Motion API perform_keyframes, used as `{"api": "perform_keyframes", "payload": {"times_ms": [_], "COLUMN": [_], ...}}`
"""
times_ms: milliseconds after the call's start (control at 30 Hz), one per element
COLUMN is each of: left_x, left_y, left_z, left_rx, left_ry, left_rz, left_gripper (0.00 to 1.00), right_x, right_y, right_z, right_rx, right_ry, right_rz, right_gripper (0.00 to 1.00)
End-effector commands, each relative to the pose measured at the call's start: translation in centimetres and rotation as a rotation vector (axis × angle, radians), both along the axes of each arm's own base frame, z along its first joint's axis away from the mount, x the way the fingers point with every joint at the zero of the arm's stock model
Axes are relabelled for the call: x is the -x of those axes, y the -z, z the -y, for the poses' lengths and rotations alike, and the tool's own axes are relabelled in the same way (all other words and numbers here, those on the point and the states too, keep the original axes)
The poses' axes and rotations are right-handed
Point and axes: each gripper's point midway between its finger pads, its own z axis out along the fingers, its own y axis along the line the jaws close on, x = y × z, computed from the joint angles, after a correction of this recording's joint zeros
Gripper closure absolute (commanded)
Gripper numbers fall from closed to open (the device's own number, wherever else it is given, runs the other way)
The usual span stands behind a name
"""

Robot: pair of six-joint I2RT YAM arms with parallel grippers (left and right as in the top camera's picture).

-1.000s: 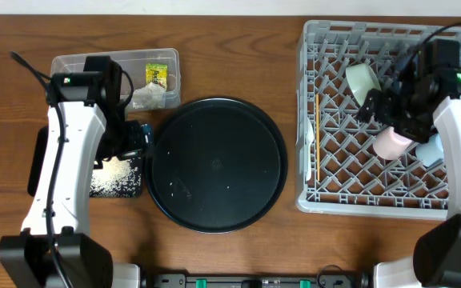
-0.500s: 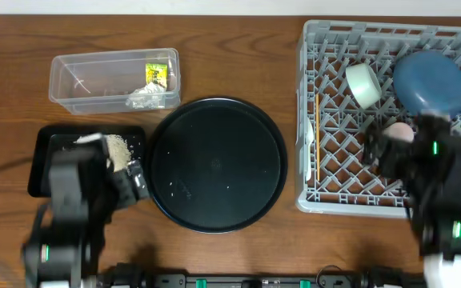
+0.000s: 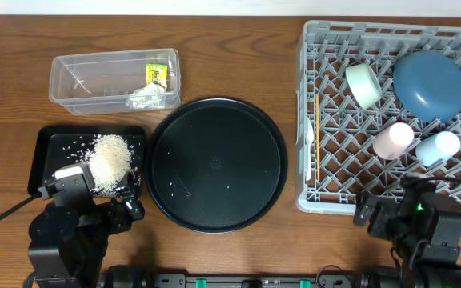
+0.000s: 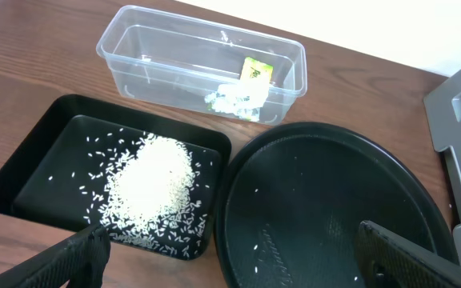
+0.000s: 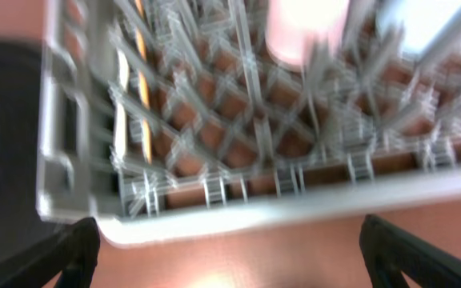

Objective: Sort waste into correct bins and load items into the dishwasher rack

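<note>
The grey dishwasher rack point(image 3: 318, 196) at the right holds a dark blue bowl point(image 3: 429, 84), a mint-green bowl point(image 3: 363, 85), a pink cup point(image 3: 393, 139), a pale blue cup point(image 3: 438, 147), a wooden chopstick point(image 3: 318, 136) and a white spoon point(image 3: 307, 144). The clear tub point(image 3: 94, 76) holds a yellow-green wrapper point(image 3: 157, 75) and whitish scraps point(image 3: 146, 96). The shallow black tray point(image 3: 50, 144) holds a rice pile point(image 3: 110, 158). My left gripper point(image 3: 126, 212) is open and empty at the front left. My right gripper point(image 3: 372, 214) is open and empty in front of the rack.
A large round black tray point(image 3: 217, 164) with a few stray rice grains lies in the middle. In the left wrist view the rice tray point(image 4: 22, 172), the tub point(image 4: 158, 56) and the round tray point(image 4: 334, 208) lie ahead. The right wrist view is blurred and shows the rack's front edge point(image 5: 238, 212).
Both arms have pulled back from the tub and the rack to the front edge of the table. The blue bowl, cups and rice tray are now uncovered.
</note>
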Motion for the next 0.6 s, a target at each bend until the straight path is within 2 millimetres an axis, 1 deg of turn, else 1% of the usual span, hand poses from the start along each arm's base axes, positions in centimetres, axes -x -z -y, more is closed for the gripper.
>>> {"api": "perform_keyframes", "payload": {"times_ms": [0,567], "left_x": [-0.07,-0.07], "left_y": [0.27,0.27], "left_z": [-0.19,-0.19], "left_rx": [-0.006,-0.006], "left_ry": [-0.008,-0.008], "left_rz": [-0.005,-0.005], "left_gripper": [0.02,0.02], "right_x": [0.82,0.82], "right_y": [0.78,0.75], "right_z": [0.01,0.01], "right_rx": [0.008,0.008], "right_ry": [-0.004,-0.004], "right_rz": [-0.041,-0.039], "right_gripper": [0.01,0.01]}}
